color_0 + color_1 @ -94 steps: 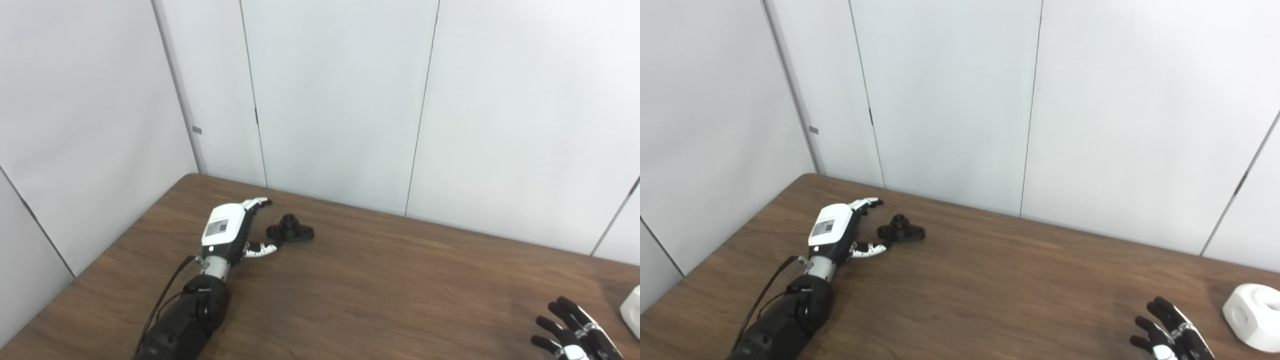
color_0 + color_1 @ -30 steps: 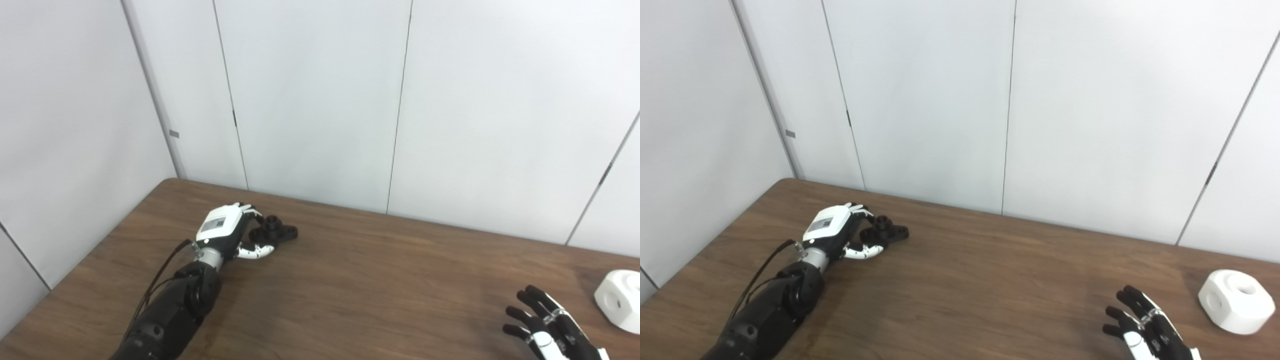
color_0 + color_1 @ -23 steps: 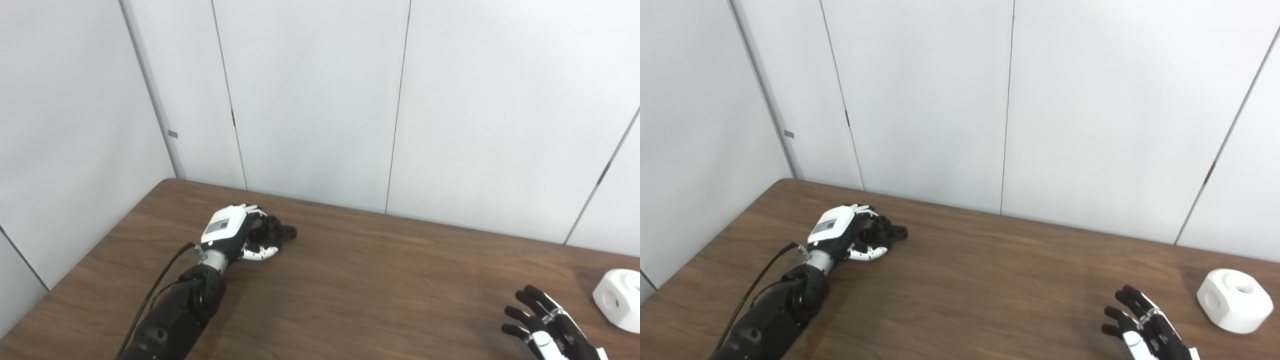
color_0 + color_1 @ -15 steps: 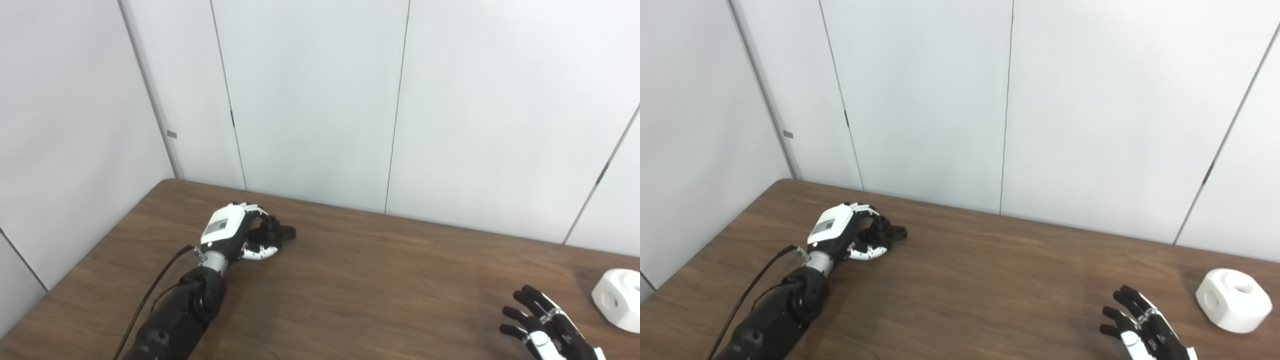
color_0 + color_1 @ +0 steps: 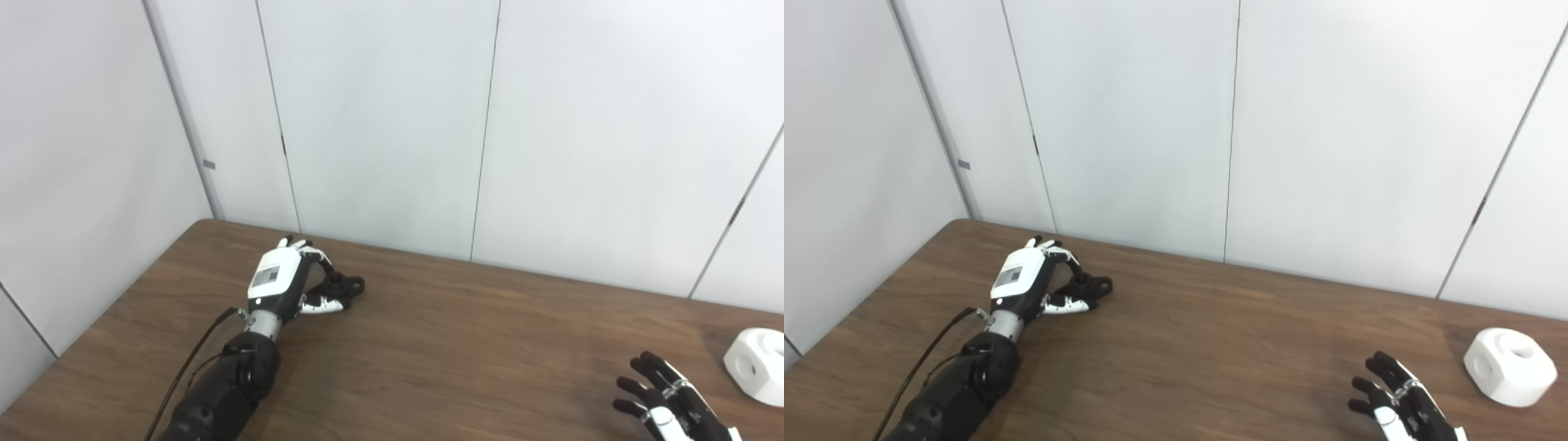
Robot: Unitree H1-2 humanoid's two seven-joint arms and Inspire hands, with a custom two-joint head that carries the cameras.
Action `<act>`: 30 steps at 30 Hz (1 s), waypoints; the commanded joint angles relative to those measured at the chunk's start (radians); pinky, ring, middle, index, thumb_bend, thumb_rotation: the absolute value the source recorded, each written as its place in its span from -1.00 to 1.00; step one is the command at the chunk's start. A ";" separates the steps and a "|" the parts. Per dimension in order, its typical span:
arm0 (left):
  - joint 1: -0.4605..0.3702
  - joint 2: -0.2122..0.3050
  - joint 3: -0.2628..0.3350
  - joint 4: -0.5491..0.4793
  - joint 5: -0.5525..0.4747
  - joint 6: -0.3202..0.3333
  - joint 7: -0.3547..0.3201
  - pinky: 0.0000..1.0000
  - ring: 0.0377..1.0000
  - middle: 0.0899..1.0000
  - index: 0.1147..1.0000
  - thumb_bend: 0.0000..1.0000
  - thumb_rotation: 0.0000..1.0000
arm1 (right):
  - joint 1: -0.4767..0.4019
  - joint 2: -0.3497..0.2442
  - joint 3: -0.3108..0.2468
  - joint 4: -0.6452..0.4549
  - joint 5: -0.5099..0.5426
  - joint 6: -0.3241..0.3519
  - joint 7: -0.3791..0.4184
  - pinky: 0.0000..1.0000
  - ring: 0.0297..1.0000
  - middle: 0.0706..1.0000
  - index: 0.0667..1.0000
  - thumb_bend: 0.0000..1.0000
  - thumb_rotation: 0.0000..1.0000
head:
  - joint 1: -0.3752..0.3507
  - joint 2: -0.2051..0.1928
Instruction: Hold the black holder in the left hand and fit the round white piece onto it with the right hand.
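Near the table's (image 5: pixel 1182 361) far left corner, the left hand (image 5: pixel 1029 282) grips the holder (image 5: pixel 1087 286), fingers curled over it and thumb beneath; the holder's right end sticks out past the fingers. A wide stretch of bare wood lies right of the holder. At the near edge the right hand (image 5: pixel 1399 401) hovers with fingers spread, holding nothing. The white piece (image 5: pixel 1510 366) sits just right of it, close to the table's right edge
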 commanded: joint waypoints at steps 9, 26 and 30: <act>-0.024 0.042 0.011 -0.031 0.021 -0.007 0.008 1.00 0.77 0.41 -0.17 0.05 -0.89 | -0.025 -0.002 -0.004 -0.041 0.003 -0.039 0.004 0.24 0.46 0.64 0.54 -0.07 -0.09 | 0.002 0.007; 0.006 0.039 0.009 -0.039 0.019 -0.017 -0.009 1.00 0.77 0.41 -0.17 0.05 -0.89 | -0.027 0.002 -0.001 -0.051 -0.003 -0.035 0.000 0.23 0.46 0.64 0.54 -0.09 -0.08 | -0.006 0.029; 0.023 0.031 0.002 -0.062 0.019 -0.019 -0.019 1.00 0.78 0.41 -0.17 0.05 -0.89 | -0.028 0.002 0.003 -0.060 -0.010 -0.026 -0.002 0.22 0.46 0.64 0.53 -0.05 -0.06 | -0.014 0.042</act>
